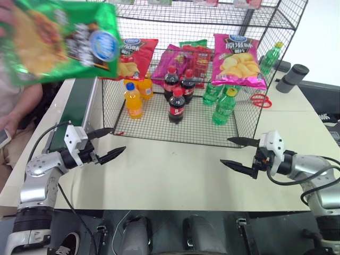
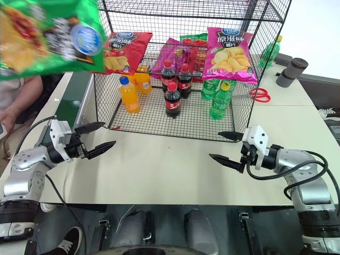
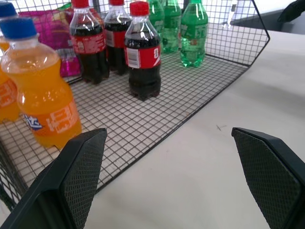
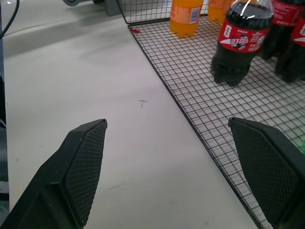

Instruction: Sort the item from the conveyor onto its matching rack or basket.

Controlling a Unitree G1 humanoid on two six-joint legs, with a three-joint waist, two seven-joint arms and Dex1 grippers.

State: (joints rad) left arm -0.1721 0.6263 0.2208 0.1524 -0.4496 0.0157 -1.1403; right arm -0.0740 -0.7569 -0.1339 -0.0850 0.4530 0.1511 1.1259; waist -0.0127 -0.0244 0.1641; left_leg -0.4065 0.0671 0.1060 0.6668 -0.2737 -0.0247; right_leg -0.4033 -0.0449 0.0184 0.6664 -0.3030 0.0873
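Green bag (image 1: pixel 58 40) close to camera at upper left, above conveyor (image 1: pixel 74 109), not yet within reach. Rack (image 1: pixel 159 119) on table. Left gripper (image 1: pixel 106 144) and right gripper (image 1: pixel 238 154) spread wide, empty, probably poised for pickup.

Bright even light, green bag (image 1: pixel 58 40) blurred

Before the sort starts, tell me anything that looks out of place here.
The green crisp bag is not on the conveyor: it hangs tilted in the air above it, near a person. Red scissors lie on the table beside the black wire rack.
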